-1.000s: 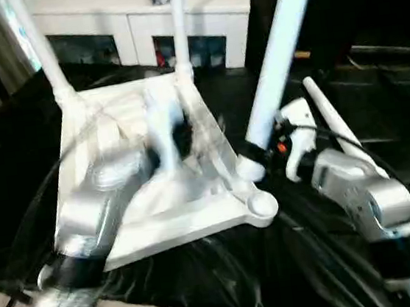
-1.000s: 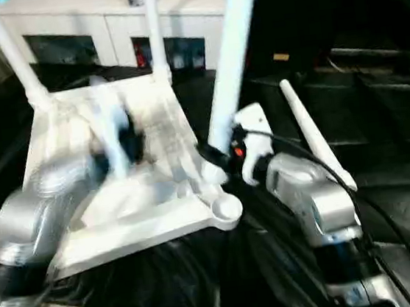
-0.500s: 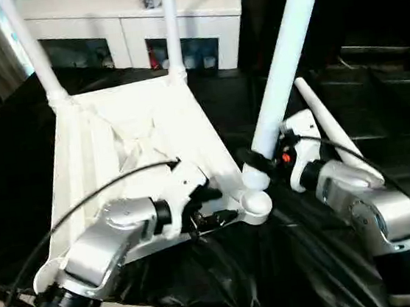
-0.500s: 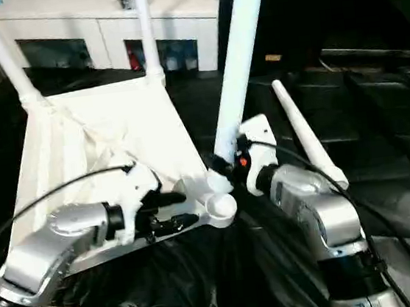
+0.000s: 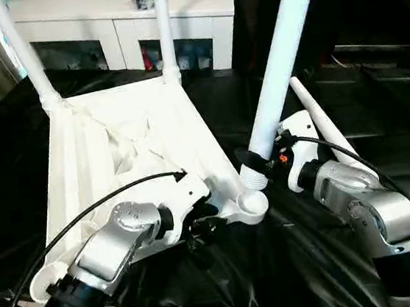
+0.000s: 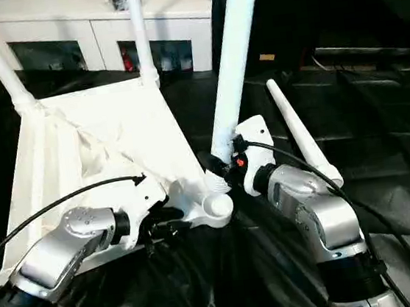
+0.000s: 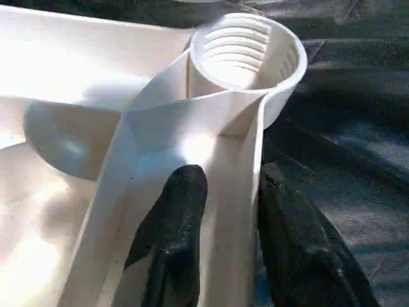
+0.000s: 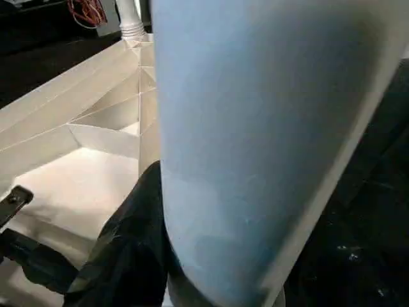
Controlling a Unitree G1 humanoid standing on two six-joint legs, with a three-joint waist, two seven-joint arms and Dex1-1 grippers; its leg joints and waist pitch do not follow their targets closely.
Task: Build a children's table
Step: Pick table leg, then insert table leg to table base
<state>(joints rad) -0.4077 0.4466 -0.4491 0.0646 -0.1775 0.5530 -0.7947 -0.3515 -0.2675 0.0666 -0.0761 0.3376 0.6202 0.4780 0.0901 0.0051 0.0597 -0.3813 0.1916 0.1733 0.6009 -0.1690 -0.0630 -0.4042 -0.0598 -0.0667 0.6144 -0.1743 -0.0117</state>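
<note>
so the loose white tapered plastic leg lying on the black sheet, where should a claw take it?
Probably mid-shaft on the loose white tapered plastic leg, coming from above with fingers across its length. It lies flat on the black sheet, its round shaft bare along the upper part, while its lower end sits behind the right claw's forearm.

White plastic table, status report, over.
Left gripper open astride the upturned white plastic tabletop's rim; right gripper holding a white leg beside the empty socket. Spare leg lies nearby.
</note>
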